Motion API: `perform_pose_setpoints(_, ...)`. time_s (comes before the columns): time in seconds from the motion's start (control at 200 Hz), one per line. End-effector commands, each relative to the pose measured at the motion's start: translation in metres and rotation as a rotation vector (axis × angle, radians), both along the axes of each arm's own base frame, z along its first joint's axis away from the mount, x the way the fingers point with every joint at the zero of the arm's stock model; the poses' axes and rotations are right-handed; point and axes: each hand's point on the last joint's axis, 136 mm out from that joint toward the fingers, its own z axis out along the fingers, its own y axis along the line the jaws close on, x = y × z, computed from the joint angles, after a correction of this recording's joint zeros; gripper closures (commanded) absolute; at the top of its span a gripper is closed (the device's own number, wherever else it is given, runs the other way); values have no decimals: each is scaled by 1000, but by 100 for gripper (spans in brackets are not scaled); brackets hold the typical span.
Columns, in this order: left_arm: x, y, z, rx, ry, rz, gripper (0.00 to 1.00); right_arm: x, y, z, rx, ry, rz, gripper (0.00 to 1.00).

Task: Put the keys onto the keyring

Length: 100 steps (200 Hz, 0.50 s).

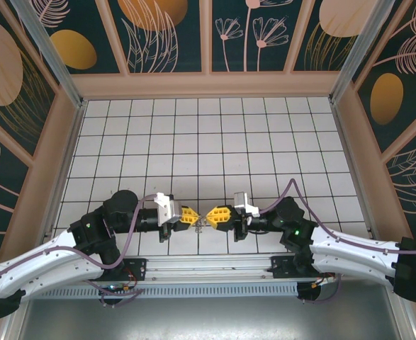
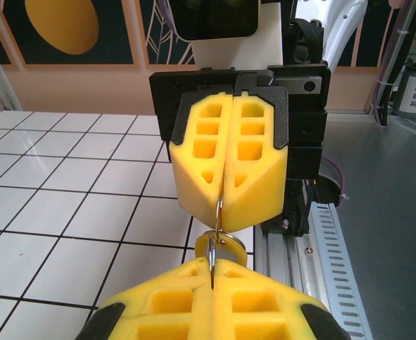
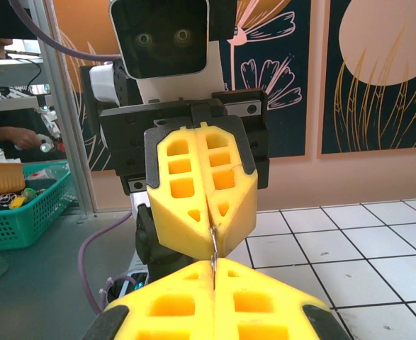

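Key (image 2: 228, 245) and keyring (image 2: 220, 211) at the meeting of the two arms, held in the air well above the tiled table (image 1: 193, 134) near its front edge, where the overhead view gives us no more than a silvery speck between the two yellow ends. From the left wrist we see the keyring as a thin wire loop rising into the clenched end of the right gripper (image 2: 228, 198), which pinches it edge-on. The key hangs touching the loop's lower end, its rounded head just above the left gripper (image 2: 212, 280), whose jaws are likewise pressed together on a thin metal edge that we take to be the key's blade. Whether the key is threaded on the loop we cannot tell. We judge both pieces light, rigid and slick: hard metal against moulded plastic, so a flat blade may pivot or slide if gripped near its end. The key is best taken across its flat faces close to the head, leaving the hole free, and the ring on its far arc, away from the split, since its coils are springy and resist parting. Neither is fragile, but either is easily dropped
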Motion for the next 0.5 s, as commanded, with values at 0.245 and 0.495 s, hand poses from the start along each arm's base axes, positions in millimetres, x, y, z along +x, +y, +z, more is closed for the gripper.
perform_pose_setpoints(0.245,2,1,26,-56,-53,7,100,3,0,0,10,16,-18,100)
perform_pose_setpoints(0.495,2,1,24,-51,-50,10,100,3,-2,1,13,20,-22,100)
